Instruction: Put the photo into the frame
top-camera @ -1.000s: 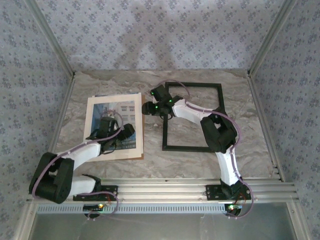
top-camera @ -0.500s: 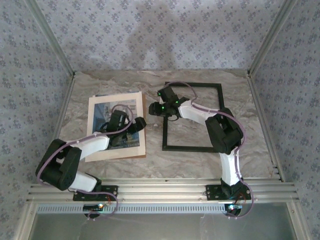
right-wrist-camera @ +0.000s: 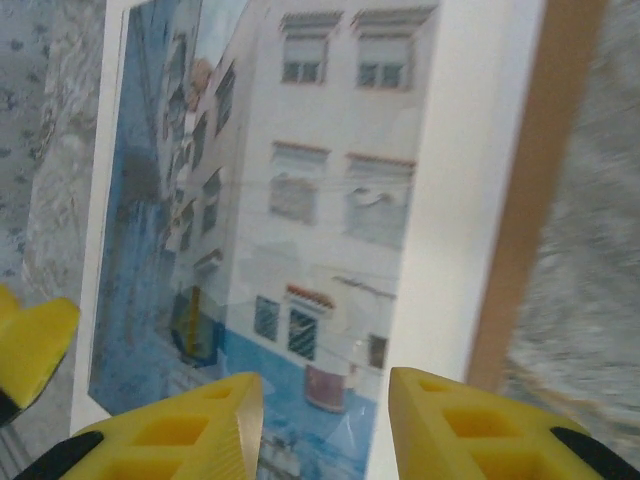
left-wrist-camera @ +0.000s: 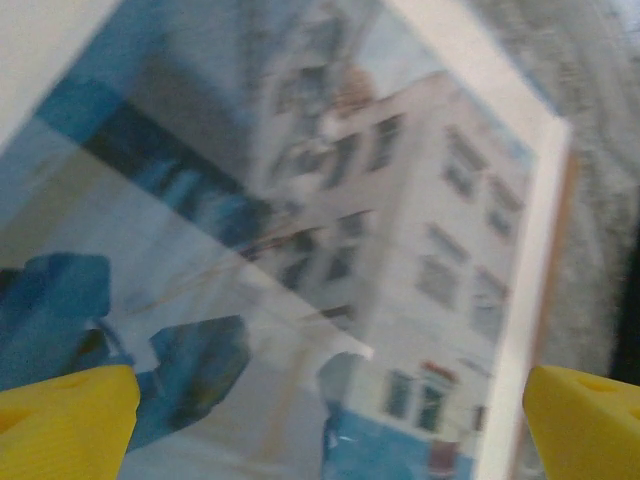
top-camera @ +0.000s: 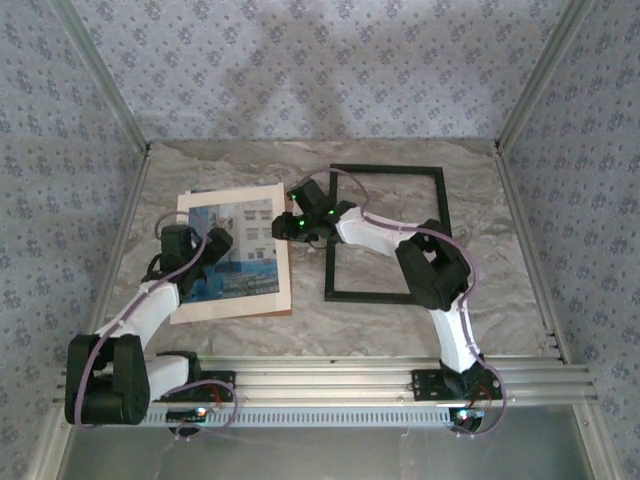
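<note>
Overall: photo (top-camera: 240, 235) and frame (top-camera: 385, 170) lie flat on the table (top-camera: 400, 335), side by side and apart.
Photo: left of the frame, resting on a brown board (right-wrist-camera: 525, 200) whose edge shows along the photo's right side.
Frame: bare tabletop shows inside it.
Left gripper (top-camera: 205, 262): over the photo's lower left part, fingers (left-wrist-camera: 65, 420) spread wide and holding nothing; contact with the print cannot be told.
Right gripper (top-camera: 285, 225): at the photo's right border, fingers (right-wrist-camera: 450, 425) a narrow gap apart, pinching nothing.
</note>
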`<state>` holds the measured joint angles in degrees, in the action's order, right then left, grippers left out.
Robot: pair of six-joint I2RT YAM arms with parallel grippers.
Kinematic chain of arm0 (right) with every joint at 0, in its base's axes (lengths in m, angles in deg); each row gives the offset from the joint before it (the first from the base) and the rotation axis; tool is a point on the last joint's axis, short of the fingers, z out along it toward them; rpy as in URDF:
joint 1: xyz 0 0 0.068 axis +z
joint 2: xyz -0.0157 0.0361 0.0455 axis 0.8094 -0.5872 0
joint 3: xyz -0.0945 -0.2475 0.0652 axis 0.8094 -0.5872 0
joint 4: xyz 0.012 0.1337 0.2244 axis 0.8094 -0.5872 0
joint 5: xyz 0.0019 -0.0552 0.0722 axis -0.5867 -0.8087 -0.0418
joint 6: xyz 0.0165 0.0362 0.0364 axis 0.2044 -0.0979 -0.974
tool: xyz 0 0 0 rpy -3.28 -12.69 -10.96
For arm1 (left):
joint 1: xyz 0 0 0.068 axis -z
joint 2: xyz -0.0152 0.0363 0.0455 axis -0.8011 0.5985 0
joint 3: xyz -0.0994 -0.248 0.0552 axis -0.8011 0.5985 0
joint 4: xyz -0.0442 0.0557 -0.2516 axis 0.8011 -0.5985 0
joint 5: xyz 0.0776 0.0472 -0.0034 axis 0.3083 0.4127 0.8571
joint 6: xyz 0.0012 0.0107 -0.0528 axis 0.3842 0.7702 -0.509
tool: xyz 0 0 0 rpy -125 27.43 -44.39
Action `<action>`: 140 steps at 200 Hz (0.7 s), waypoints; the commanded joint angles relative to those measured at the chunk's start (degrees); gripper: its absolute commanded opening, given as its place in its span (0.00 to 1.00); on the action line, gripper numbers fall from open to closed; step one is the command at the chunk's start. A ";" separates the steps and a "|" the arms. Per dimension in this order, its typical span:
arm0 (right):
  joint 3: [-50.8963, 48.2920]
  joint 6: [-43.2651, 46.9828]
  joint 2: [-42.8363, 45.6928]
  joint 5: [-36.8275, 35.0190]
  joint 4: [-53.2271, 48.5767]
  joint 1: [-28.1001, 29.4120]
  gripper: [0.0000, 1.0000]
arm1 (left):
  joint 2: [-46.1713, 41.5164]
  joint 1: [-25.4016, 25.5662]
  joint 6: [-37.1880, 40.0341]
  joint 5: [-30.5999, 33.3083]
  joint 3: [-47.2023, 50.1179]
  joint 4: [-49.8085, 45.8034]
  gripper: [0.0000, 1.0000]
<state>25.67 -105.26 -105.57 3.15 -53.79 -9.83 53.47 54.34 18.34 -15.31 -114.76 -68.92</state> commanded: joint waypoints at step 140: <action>7.22 -5.83 -10.18 -4.96 -10.65 5.08 0.45 | 3.66 -3.74 2.19 -4.12 5.91 3.99 0.98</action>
<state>31.18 -110.39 -113.31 -0.02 -60.94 -5.35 55.99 50.98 20.22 -17.26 -110.50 -66.36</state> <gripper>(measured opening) 0.455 0.984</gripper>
